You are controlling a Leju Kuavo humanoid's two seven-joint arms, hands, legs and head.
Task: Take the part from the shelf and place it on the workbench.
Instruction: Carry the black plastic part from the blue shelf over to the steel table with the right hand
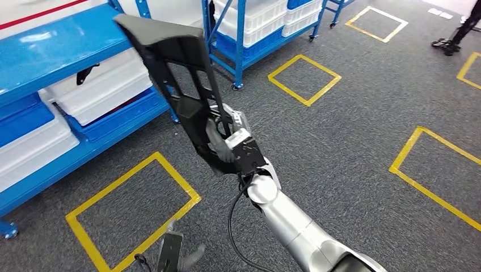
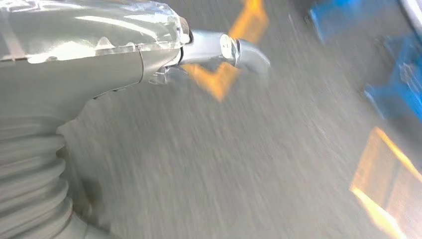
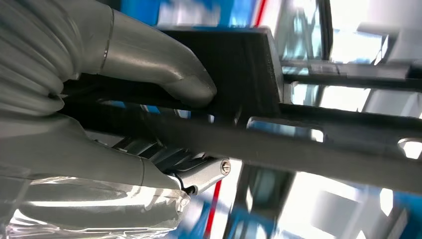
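Head view: right hand [image 1: 230,141] clamped on black part [image 1: 176,73], already off blue shelf [image 1: 51,51], up in air. Left hand [image 2: 99,55] low, fingers can't tell. Carry step; next, find workbench, set down gently.

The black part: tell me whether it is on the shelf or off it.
Off it. The right hand holds the black part in the air, tilted, in front of the blue shelf.

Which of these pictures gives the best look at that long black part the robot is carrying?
The head view: it shows the whole black part, long and slotted, raised in the right hand with the blue shelves behind. The right wrist view gives a close-up of its bars under the thumb. The left wrist view looks at blurred grey floor.
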